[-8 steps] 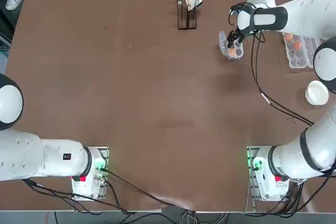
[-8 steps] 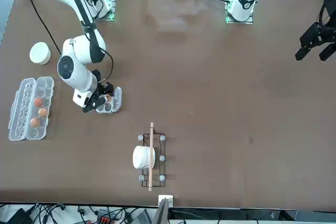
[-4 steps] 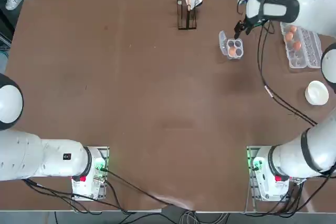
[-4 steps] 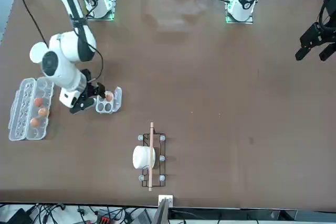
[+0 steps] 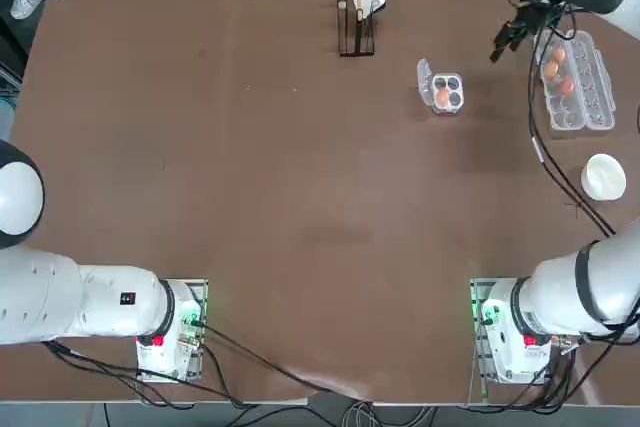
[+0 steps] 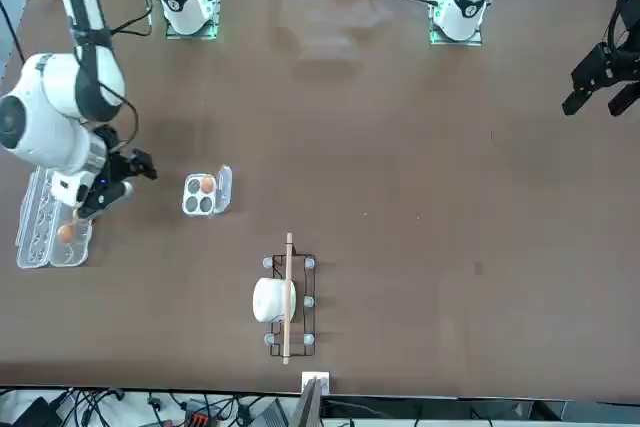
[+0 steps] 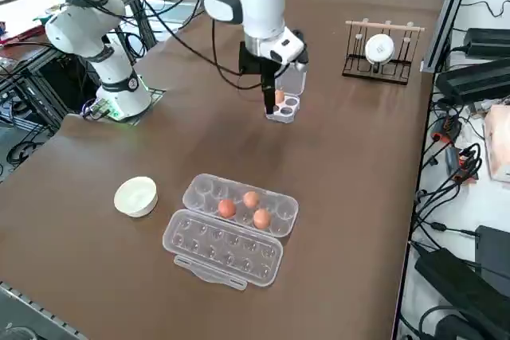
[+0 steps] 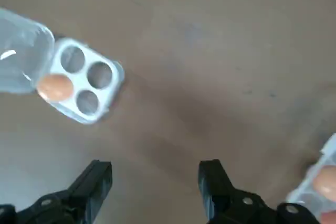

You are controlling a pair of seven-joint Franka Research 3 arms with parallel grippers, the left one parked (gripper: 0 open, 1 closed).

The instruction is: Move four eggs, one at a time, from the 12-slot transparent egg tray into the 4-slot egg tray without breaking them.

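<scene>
1. Above the bench (image 5: 300, 197), between the two trays, the right end effector (image 8: 155, 177) hangs with its fingers spread wide, holding nothing.
2. Toward the bench's right side, the 12-slot transparent egg tray (image 7: 231, 232) lies with its lid folded open, three eggs (image 7: 251, 199) in its cups.
3. Left of it, the 4-slot egg tray (image 5: 447, 93) stands lid open, one egg (image 8: 55, 87) in a lid-side cup.
4. Near the long tray sits a white bowl (image 5: 603, 177).
</scene>
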